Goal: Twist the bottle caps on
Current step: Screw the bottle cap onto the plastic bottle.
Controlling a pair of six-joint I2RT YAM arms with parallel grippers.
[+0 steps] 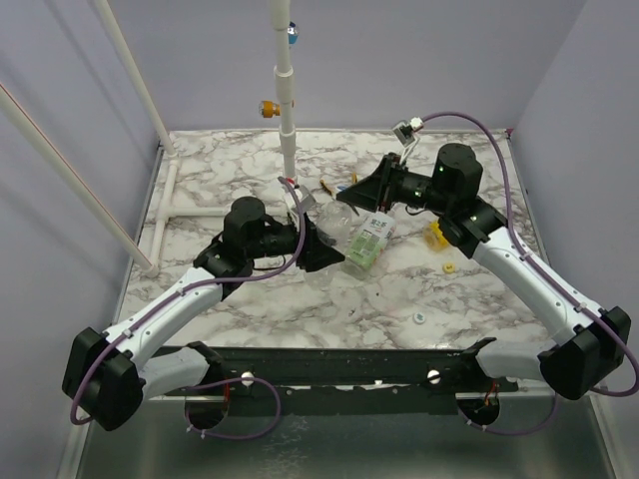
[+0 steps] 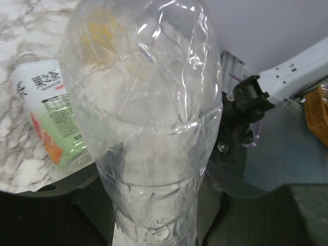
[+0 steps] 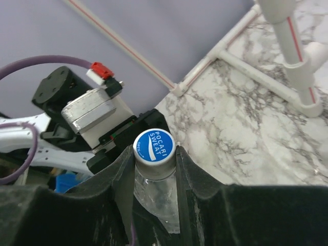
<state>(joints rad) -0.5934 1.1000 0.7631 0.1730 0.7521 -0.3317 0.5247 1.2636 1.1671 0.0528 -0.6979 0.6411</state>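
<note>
Nearest you, the crumpled clear bottle sits clamped by its body in the left gripper, which steadies it against twisting. Your right gripper has its jaws pressed on the blue Pocari Sweat cap, seated on that bottle's neck, probably to turn it. The labelled bottle lies alongside on the marble table.

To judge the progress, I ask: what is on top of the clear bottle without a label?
A blue cap sits on the clear bottle, gripped by the right gripper. Cap and fingers hide the thread, so how far it is screwed on cannot be seen.
</note>
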